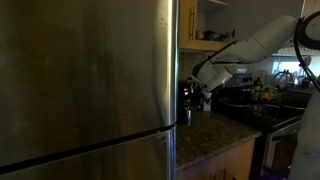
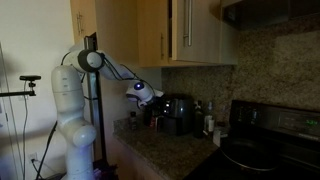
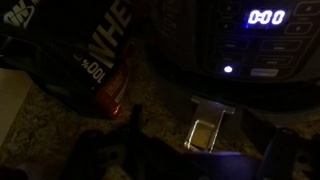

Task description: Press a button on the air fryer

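Your tool (image 2: 143,96) hovers just left of the air fryer (image 2: 178,113), which stands on the granite bench (image 2: 175,150) below the cabinets, with the stove (image 2: 268,140) farther right. In the wrist view a dark pack lettered "WHE" (image 3: 95,50) sits at left, its contents unseen. The fryer's display (image 3: 266,17) at right reads 0:00. Judging by the gap, no button is pressed yet, so the final approach and push remain. The tool is released, not clenched.
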`<control>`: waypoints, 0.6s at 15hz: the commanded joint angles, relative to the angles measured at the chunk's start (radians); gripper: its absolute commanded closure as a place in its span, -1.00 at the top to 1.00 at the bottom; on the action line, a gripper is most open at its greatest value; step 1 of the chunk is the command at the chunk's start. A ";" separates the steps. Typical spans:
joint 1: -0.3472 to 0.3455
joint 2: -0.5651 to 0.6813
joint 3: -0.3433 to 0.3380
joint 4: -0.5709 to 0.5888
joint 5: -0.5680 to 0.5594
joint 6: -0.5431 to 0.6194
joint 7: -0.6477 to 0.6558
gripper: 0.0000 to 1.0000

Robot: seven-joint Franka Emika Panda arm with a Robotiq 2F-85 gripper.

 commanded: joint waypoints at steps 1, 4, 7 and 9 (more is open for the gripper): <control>0.005 0.031 0.000 0.062 0.048 0.000 -0.028 1.00; 0.015 0.100 0.005 0.193 0.135 0.056 -0.058 1.00; -0.008 0.067 0.018 0.164 0.102 0.010 -0.021 1.00; -0.006 0.105 0.019 0.196 0.102 0.017 -0.010 1.00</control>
